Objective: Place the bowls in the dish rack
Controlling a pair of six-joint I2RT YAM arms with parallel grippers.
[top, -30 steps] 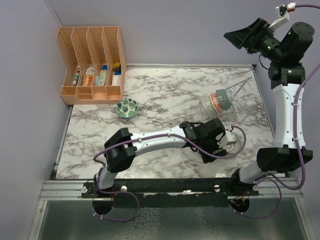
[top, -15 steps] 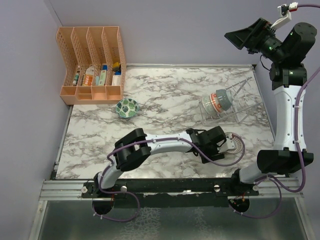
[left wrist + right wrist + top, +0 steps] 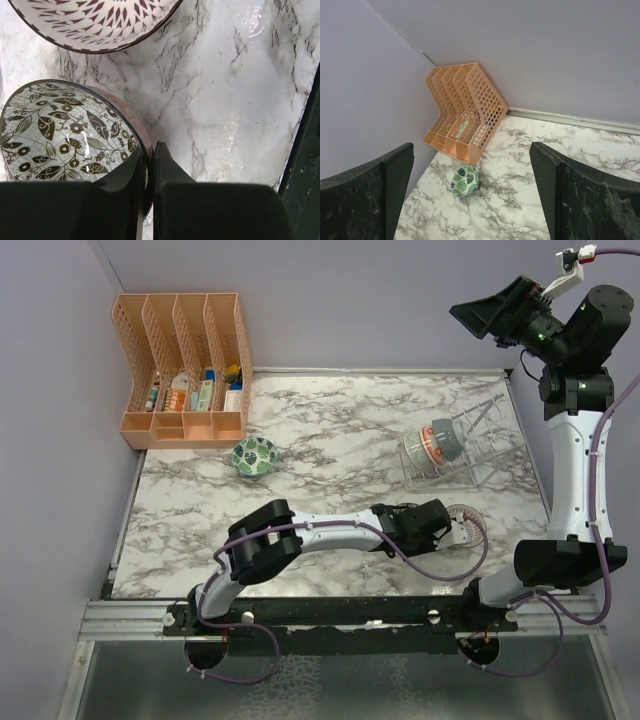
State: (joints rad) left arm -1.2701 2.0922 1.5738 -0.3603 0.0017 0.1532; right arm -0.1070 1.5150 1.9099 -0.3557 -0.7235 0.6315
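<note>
Front-right on the table [image 3: 330, 430] — left gripper [image 3: 150, 154] is clamping the leaf-print bowl [image 3: 65, 130] by its rim, just beside the lattice bowl [image 3: 95, 20]; so thin a hold is risking slip on lifting.

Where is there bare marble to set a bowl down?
Bare: the middle between green-leaf bowl and dish rack, and the front-left corner. Crowded: front right, where the left gripper pinches the brown-leaf bowl beside the lattice bowl.

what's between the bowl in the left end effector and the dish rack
nothing visible. the left end effector is shut on the rim of the leaf-pattern bowl, and only bare marble lies between it and the dish rack. the lattice bowl sits close beside it, off that line.
</note>
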